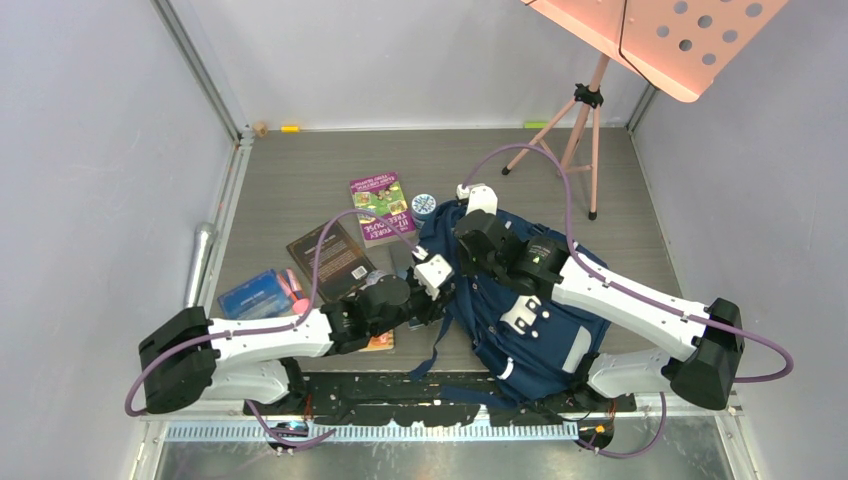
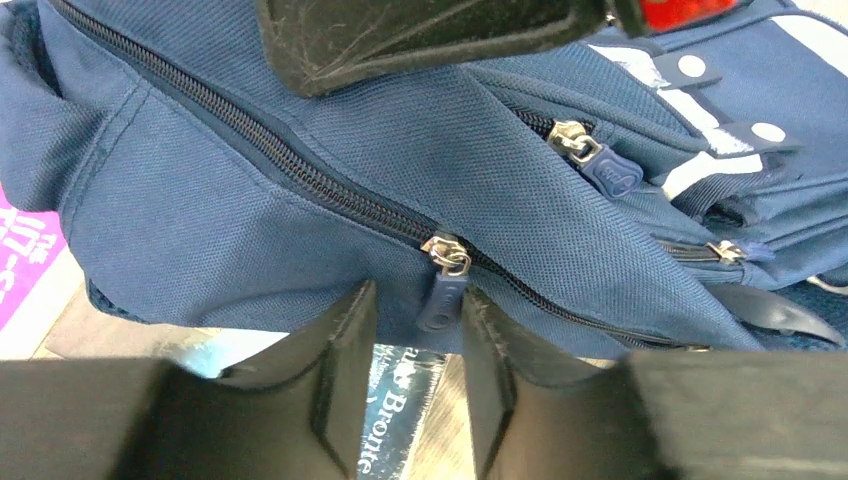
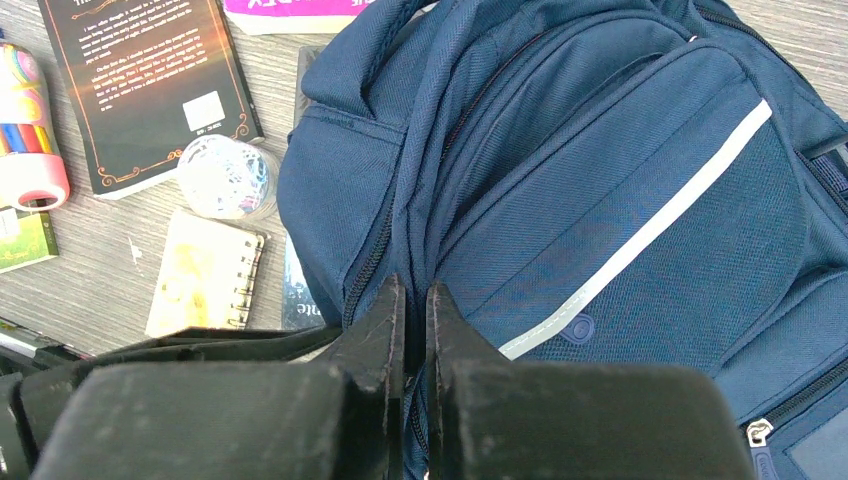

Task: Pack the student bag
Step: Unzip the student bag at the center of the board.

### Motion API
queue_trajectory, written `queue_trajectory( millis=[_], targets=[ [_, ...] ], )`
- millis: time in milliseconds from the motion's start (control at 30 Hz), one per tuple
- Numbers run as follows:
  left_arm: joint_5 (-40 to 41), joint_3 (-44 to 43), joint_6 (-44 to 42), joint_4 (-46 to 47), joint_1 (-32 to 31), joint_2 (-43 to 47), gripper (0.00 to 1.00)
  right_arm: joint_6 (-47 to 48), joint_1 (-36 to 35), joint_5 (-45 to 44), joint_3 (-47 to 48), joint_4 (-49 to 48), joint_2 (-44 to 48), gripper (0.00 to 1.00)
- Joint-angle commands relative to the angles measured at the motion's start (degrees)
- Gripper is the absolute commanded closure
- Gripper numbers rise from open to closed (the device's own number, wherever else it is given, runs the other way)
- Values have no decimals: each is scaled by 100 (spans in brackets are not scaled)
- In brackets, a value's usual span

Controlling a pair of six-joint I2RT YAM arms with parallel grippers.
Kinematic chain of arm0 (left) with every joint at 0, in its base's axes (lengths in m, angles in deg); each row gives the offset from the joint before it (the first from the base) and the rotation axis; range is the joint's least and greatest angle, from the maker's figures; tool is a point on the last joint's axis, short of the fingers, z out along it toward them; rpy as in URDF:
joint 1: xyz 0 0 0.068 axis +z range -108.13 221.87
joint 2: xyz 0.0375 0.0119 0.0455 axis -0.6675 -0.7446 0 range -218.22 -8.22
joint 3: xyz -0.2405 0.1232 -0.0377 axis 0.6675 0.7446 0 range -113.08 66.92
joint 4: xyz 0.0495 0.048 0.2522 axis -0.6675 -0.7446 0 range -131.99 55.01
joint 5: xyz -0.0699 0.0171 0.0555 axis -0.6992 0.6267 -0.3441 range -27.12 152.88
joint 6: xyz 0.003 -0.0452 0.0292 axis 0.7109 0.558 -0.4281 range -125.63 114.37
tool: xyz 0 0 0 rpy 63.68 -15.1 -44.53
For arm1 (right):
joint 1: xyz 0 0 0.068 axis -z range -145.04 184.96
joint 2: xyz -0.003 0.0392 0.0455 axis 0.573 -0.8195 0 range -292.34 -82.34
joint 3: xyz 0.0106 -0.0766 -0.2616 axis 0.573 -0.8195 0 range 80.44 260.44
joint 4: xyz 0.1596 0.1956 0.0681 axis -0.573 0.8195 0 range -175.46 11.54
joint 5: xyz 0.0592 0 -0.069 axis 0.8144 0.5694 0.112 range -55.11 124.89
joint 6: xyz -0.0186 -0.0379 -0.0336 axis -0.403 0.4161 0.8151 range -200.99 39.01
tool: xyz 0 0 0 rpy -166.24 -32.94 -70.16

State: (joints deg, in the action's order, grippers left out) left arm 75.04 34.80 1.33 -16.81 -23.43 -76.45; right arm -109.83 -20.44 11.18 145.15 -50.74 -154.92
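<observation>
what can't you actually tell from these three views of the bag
- Right wrist view: whether the right gripper pinches student bag fabric; its own jaws hide the contact.
- Left wrist view: book under the bag, mostly hidden by it.
- Top view: orange item, mostly covered by the left arm.

**Top view:** even, diffuse overhead light. The grey worktop (image 1: 300,170) carries only faint, soft shadows beside the arms, and the pink perforated panel (image 1: 660,35) at 1 o'clock looks slightly washed out.

**Wrist views:** the black fingers (image 2: 345,400) at 6 o'clock, close to the lens, soften toward the frame edge. The student bag (image 2: 200,200) weave is sharp, and its pale stripe (image 3: 640,230) is evenly lit.
</observation>
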Motion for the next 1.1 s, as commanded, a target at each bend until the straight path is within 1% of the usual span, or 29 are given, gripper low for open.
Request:
queue_trajectory(
  millis=[0,33,100,167,200,333,400,567,633,767,867,1067],
  targets=[
    [75,-164,-37,511,-35,-74,72,72,-33,104,28,154,314,100],
    [76,-160,-30,534,-34,-60,79,67,-33,103,19,156,314,100],
    [81,-174,3,538,-35,-19,90,79,-33,93,9,195,319,100],
    [131,-180,47,515,-33,47,98,91,-33,93,-19,239,337,100],
    [180,-173,59,486,-34,95,100,96,-33,100,-37,273,351,100],
    [454,-205,190,218,-27,328,100,156,-33,219,-126,433,381,100],
    [611,-313,315,-75,-11,396,100,203,-33,315,-202,488,403,100],
    [656,-696,570,-835,181,351,100,287,-33,623,-365,617,455,100],
    [551,-781,691,-985,346,327,100,305,-33,774,-428,630,496,100],
    [26,-990,937,-1354,921,184,100,352,-41,1105,-505,656,561,100],
    [-237,-1121,924,-1481,1177,57,100,437,-61,1383,-515,684,585,100],
    [-484,-1544,886,-2111,1738,-131,100,498,-213,1494,-459,889,627,100]
  ],
)
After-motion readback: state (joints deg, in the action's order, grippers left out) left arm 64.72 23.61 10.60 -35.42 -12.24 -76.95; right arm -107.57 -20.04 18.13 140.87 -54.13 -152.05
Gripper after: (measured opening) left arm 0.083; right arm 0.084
